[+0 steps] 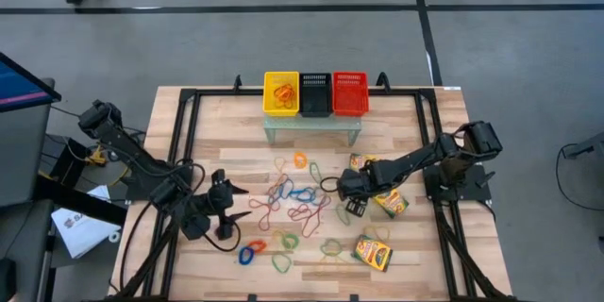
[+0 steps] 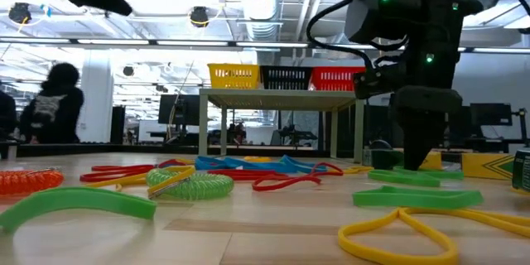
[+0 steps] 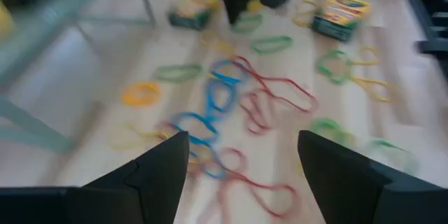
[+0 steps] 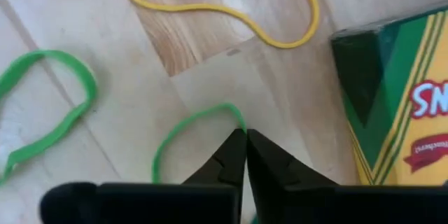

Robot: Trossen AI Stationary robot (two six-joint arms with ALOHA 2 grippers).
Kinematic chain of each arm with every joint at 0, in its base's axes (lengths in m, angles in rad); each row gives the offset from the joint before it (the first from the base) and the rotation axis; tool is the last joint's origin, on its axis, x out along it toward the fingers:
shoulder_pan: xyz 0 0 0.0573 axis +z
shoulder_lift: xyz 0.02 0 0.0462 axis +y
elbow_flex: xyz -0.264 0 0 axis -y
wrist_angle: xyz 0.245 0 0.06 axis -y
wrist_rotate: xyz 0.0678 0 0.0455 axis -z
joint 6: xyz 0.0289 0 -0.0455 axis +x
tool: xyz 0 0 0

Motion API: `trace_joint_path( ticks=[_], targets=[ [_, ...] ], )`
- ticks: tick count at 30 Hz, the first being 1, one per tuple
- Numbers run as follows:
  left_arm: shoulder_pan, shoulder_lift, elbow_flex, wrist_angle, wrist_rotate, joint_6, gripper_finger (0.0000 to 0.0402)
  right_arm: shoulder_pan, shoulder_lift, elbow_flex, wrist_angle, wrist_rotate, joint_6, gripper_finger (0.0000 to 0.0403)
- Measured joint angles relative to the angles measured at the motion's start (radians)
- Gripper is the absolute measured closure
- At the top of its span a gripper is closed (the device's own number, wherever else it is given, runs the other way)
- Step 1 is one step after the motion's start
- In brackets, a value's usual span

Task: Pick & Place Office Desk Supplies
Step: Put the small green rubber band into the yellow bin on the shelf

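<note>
Loose rubber bands of several colours (image 1: 297, 203) lie flat in a heap at the table's middle. Three crayon boxes (image 1: 391, 202), (image 1: 374, 253), (image 1: 360, 162) lie flat to its right. My right gripper (image 4: 246, 134) points down at the heap's right edge, beside the middle box (image 4: 399, 105), shut on a green rubber band (image 4: 162, 155). The left gripper (image 3: 245, 168) hangs open above the heap's left side (image 1: 226, 229), with nothing between its fingers. My right gripper pinches the green band's curved end (image 4: 222, 107) between its two fingertips. The fingers come from above, pointing steeply down. The rest of the loop lies flat and slack on the table; the gripper hides the part behind the fingers.
Yellow (image 1: 280, 92), black (image 1: 314, 94) and red (image 1: 350, 92) mesh baskets stand in a row on a small raised shelf (image 1: 311, 125) at the table's far side; the yellow one holds some bands. A yellow band (image 4: 224, 7) lies just beyond my right gripper.
</note>
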Motion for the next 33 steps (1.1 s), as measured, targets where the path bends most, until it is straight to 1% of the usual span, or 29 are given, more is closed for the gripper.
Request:
trace_joint_path(
  ticks=[3,5,9,11,12,13,15,17,20,22,25,28,33],
  targets=[
    [0.0,0.0,0.0,0.005,-0.098,0.079,0.0141,0.008,-0.005,0.051,0.002,0.113,0.021,0.0399],
    [0.005,-0.003,0.0,0.006,-0.134,0.132,0.0141,0.012,-0.011,0.118,0.01,0.18,0.032,0.04],
    [0.053,-0.023,-0.002,0.012,-0.143,0.161,0.0141,0.033,-0.001,0.253,0.0,0.254,-0.01,0.0401],
    [0.083,-0.042,-0.028,0.096,-0.141,0.198,0.0141,0.038,-0.002,0.322,0.002,0.324,-0.055,0.0401],
    [0.1,-0.054,-0.054,0.175,-0.123,0.246,0.0141,0.039,-0.002,0.356,0.005,0.359,-0.082,0.0402],
    [0.118,-0.07,-0.09,0.278,-0.082,0.311,0.0141,0.039,-0.002,0.385,0.008,0.386,-0.108,0.0402],
    [0.163,-0.107,-0.174,0.518,0.036,0.446,0.0141,0.04,-0.002,0.443,0.013,0.424,-0.168,0.0402],
    [0.222,-0.142,-0.265,0.749,0.155,0.549,0.0141,0.039,-0.002,0.495,0.015,0.44,-0.228,0.0402],
    [0.33,-0.177,-0.391,1.022,0.251,0.645,0.0141,0.03,-0.003,0.543,0.054,0.45,-0.305,0.0402],
    [0.407,-0.178,-0.437,1.145,0.338,0.665,0.0141,0.02,-0.003,0.558,0.1,0.453,-0.354,0.0403],
    [0.494,-0.151,-0.448,1.178,0.438,0.668,0.0141,0.007,-0.003,0.565,0.175,0.451,-0.403,0.0403],
    [0.552,-0.103,-0.424,1.187,0.504,0.668,0.0141,0.002,-0.003,0.565,0.226,0.443,-0.433,0.0403],
    [0.612,-0.031,-0.386,1.208,0.514,0.694,0.0141,-0.004,-0.003,0.565,0.278,0.441,-0.455,0.0403]
  ],
)
